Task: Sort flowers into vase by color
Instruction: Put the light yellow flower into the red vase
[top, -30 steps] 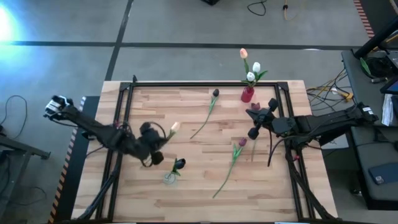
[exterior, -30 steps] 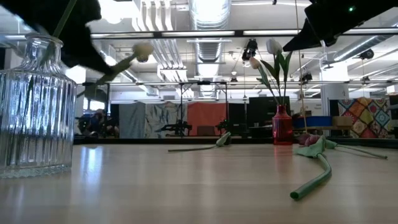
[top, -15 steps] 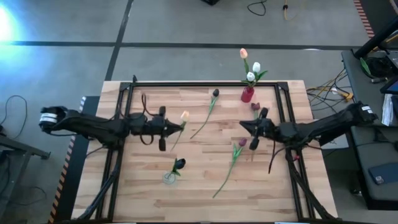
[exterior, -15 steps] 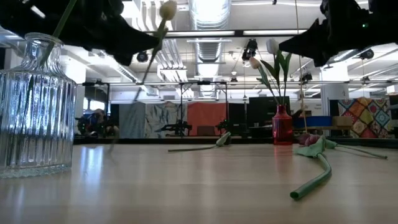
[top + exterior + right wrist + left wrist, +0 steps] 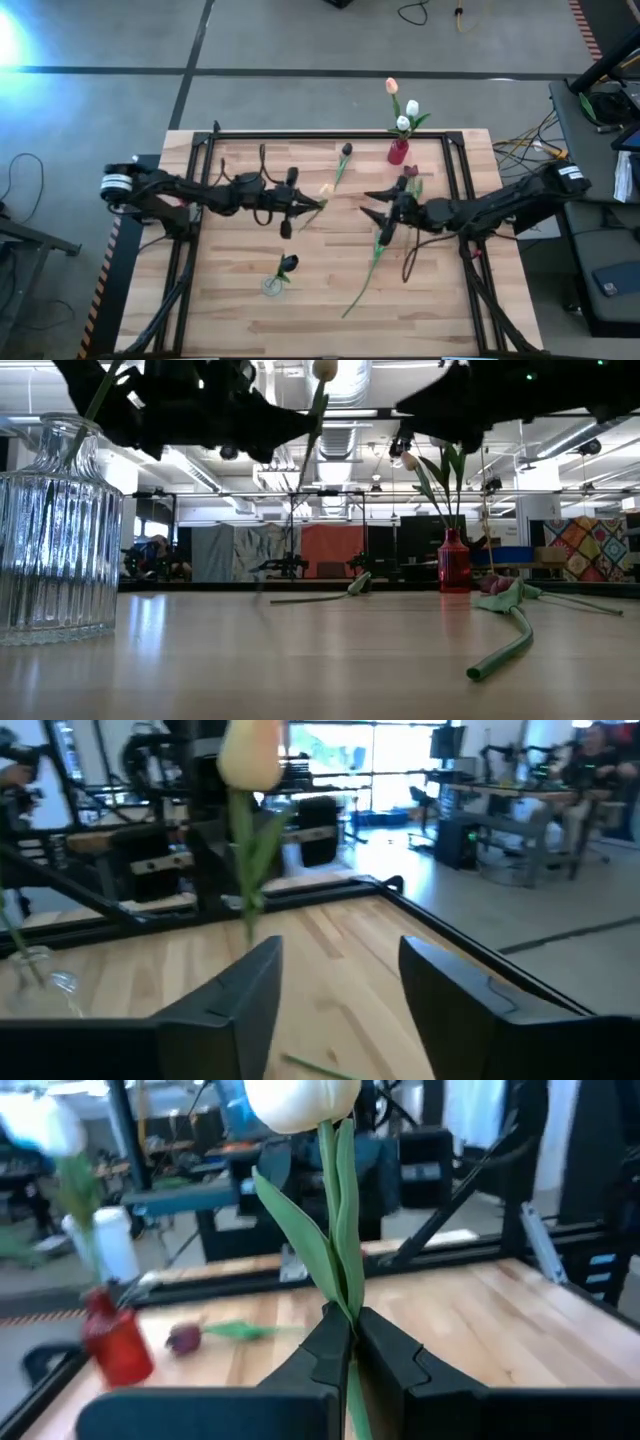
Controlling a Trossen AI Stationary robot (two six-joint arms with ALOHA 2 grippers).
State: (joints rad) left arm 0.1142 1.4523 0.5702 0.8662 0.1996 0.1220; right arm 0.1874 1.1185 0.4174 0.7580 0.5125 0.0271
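Observation:
My left gripper (image 5: 303,205) hangs over the table's middle, shut on a white tulip (image 5: 300,1098) that stands upright. Just to its right my right gripper (image 5: 364,204) faces it, open, fingers (image 5: 245,995) level and apart, touching nothing; the tulip (image 5: 250,755) stands a little in front of them. A red vase (image 5: 398,152) at the far edge holds white and peach tulips. A clear glass vase (image 5: 272,286) near the front holds one dark tulip (image 5: 288,264). Dark tulips lie flat on the table (image 5: 346,151), (image 5: 386,230), (image 5: 410,172). My left gripper pinches the tulip's stem (image 5: 346,1312) between its two fingers, just below where the leaves part. The fingers lie level, pointing toward the table's right, across the stem. The tulip stands upright, head (image 5: 323,369) up, lifted clear of the table.
A black frame (image 5: 300,136) runs round the wooden table top. The bent stem (image 5: 510,645) of a lying tulip is near the front right. Bare wood lies around the glass vase at the table's left half.
My left gripper has carried the white tulip up and toward the table's right, to the middle, and the tulip has turned from slanting to upright. My right gripper has come toward the table's left, toward the tulip, and has opened.

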